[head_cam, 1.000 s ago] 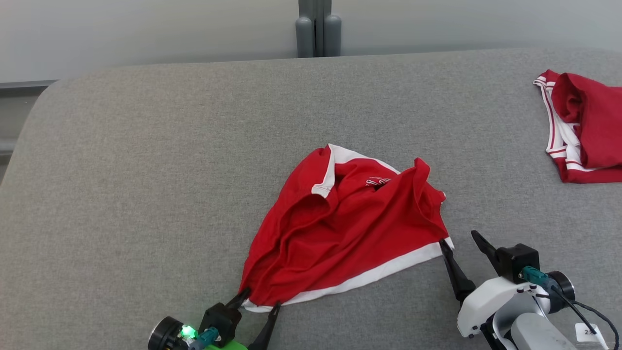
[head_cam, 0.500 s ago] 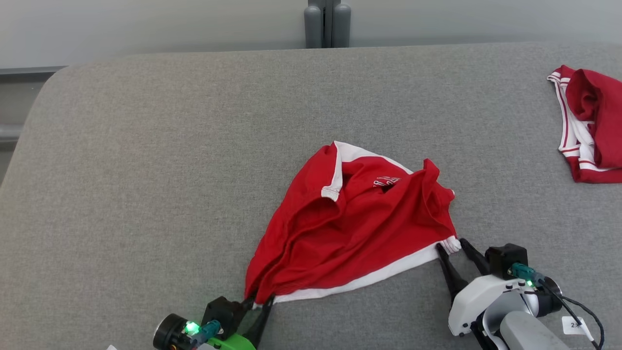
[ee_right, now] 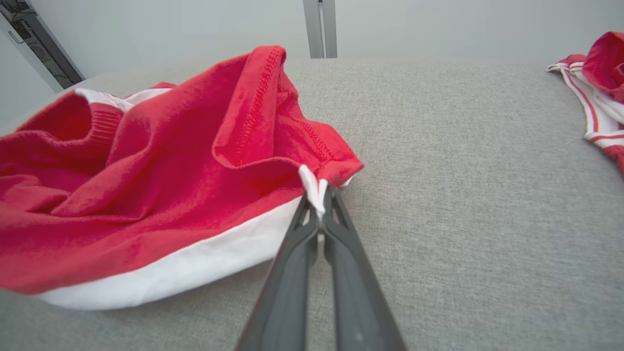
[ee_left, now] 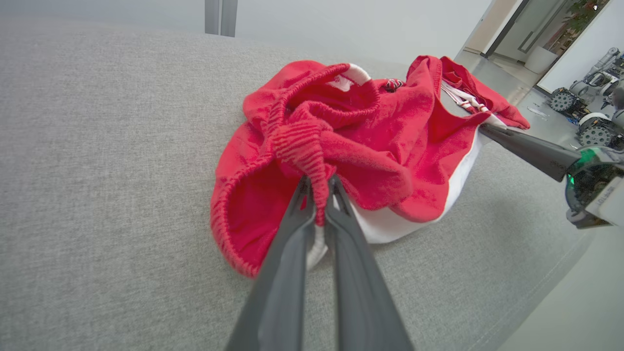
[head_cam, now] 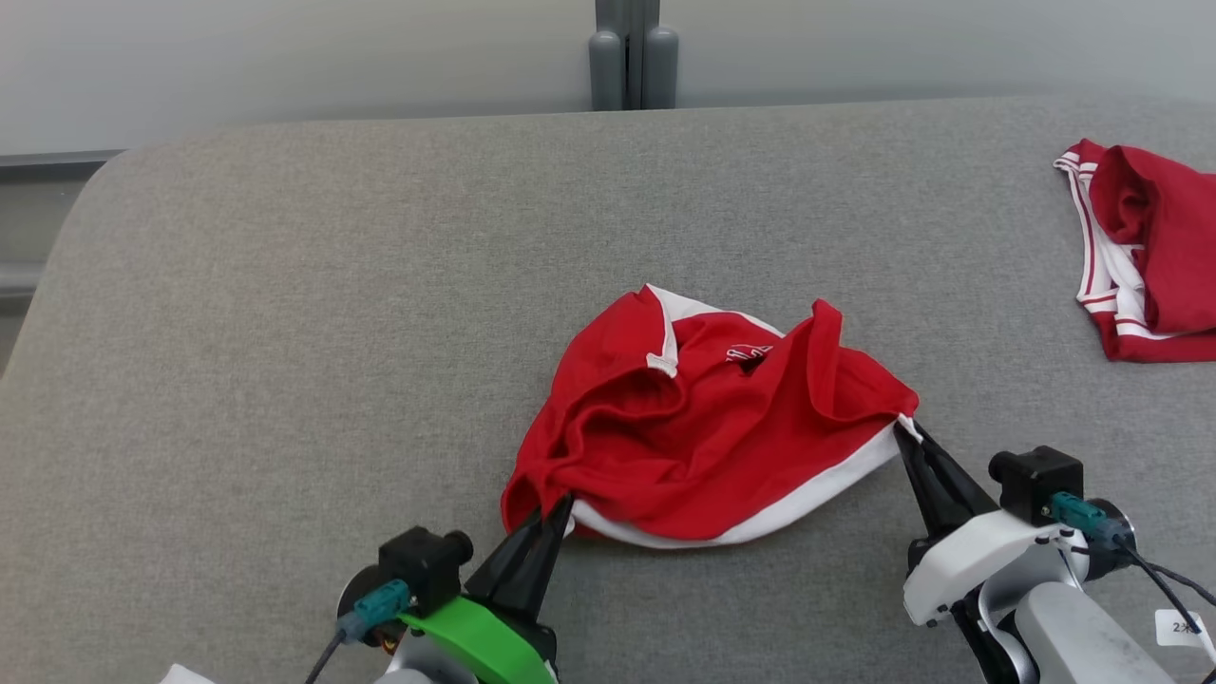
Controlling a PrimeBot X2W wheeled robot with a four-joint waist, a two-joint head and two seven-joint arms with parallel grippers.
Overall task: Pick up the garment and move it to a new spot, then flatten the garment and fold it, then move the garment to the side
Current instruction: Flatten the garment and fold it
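Observation:
The garment (head_cam: pixel 708 427) is red with a white hem band and lies crumpled in the middle of the grey padded table (head_cam: pixel 285 313). My left gripper (head_cam: pixel 562 505) is shut on its near left corner; in the left wrist view the fingers pinch a ribbed red fold of the garment (ee_left: pixel 341 146) at the left gripper (ee_left: pixel 319 187). My right gripper (head_cam: pixel 904 429) is shut on the right corner, where the white hem meets the red cloth. In the right wrist view the right gripper (ee_right: pixel 319 195) clamps that white edge of the garment (ee_right: pixel 161 195).
A second red garment with white stripes (head_cam: pixel 1145 247) lies at the table's far right, also seen as the second garment (ee_right: pixel 602 92). A grey post (head_cam: pixel 627 52) stands behind the table's far edge. Bare grey surface spreads to the left and front.
Both grippers went from open beside the hem corners to shut on them. The garment has bunched up, its left corner drawn right and inward, its right corner pulled up and right.

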